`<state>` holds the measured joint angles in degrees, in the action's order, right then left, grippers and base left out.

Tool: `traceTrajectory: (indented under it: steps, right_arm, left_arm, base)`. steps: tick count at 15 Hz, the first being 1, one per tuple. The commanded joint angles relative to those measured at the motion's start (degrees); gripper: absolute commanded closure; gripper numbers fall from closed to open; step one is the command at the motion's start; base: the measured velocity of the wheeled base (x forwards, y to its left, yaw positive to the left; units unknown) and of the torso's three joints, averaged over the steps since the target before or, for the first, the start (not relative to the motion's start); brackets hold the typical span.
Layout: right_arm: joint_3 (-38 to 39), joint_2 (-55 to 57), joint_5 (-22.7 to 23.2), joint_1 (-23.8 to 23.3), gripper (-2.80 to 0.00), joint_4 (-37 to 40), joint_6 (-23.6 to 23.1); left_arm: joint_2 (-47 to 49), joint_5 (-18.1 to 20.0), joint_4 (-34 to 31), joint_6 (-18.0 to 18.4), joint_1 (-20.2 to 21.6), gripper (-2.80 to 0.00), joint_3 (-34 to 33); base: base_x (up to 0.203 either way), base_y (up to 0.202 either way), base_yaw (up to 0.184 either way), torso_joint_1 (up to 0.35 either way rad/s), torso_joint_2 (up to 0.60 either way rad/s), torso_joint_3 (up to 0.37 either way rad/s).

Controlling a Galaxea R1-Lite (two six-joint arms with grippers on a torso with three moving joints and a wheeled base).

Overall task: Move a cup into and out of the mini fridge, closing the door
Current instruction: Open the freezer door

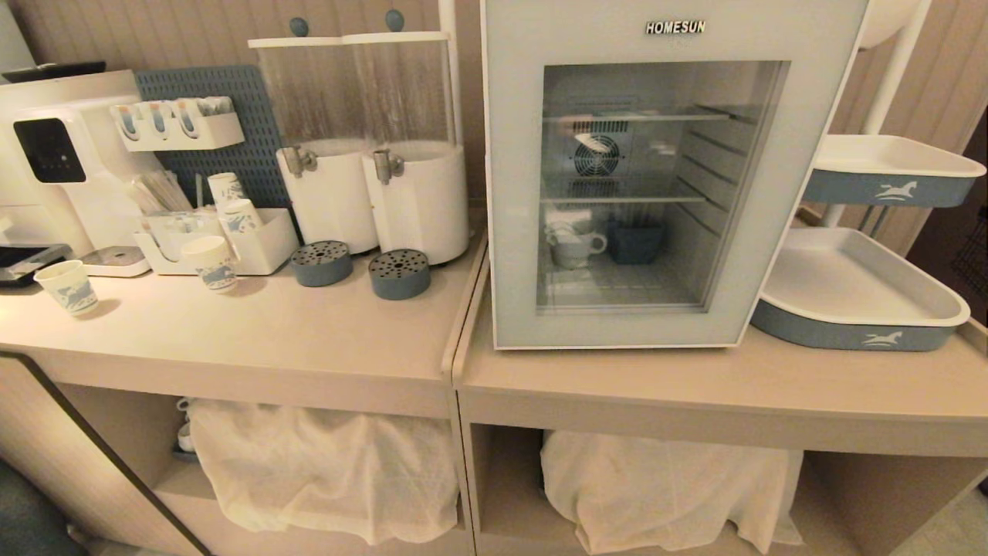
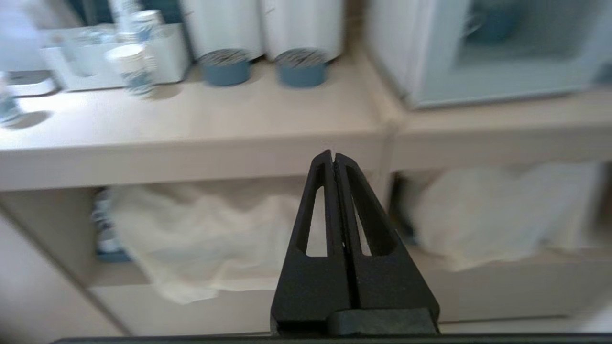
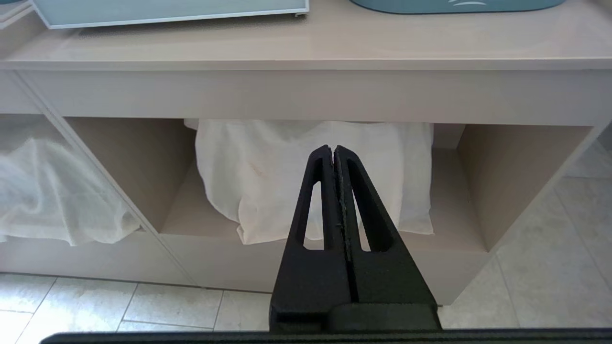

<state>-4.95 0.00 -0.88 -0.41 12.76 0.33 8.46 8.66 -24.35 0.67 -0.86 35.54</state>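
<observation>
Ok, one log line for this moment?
door: closed | cup: inside mini fridge, bottom level | left gripper: shut, empty | right gripper: shut, empty

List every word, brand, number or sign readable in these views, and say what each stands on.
"HOMESUN": on the pale frame of the door of the mini fridge, above the glass window.
White horse emblem, no words: on the blue sides of the upper tray and lower tray.
Blue print on the paper cups: too small to read.
Dark panel on the white machine: only faint dots, nothing readable.
Both wrist views: nothing readable.
</observation>
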Motion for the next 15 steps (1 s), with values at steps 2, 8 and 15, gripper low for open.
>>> traceTrajectory:
  steps: [2, 8, 15]
  right_arm:
    - [0.0, 0.1, 0.0, 0.0, 0.0, 0.1, 0.0]
    - [0.0, 0.0, 0.0, 0.0, 0.0, 0.0, 0.0]
    - [0.0, 0.0, 0.0, 0.0, 0.0, -0.1, -0.2]
  left_arm:
    - [15.8, 0.8, -1.8, -1.9, -2.2, 0.0, 12.1]
    - [40.3, 4.4, -2.8, -4.4, -4.0, 0.0, 29.6]
    - [56.3, 20.0, 4.6, -4.5, -4.0, 0.0, 35.4]
  base:
    - [0.0, 0.0, 0.0, 0.0, 0.0, 0.0]
    - [0.0, 0.0, 0.0, 0.0, 0.0, 0.0]
    - [0.0, 0.0, 0.0, 0.0, 0.0, 0.0]
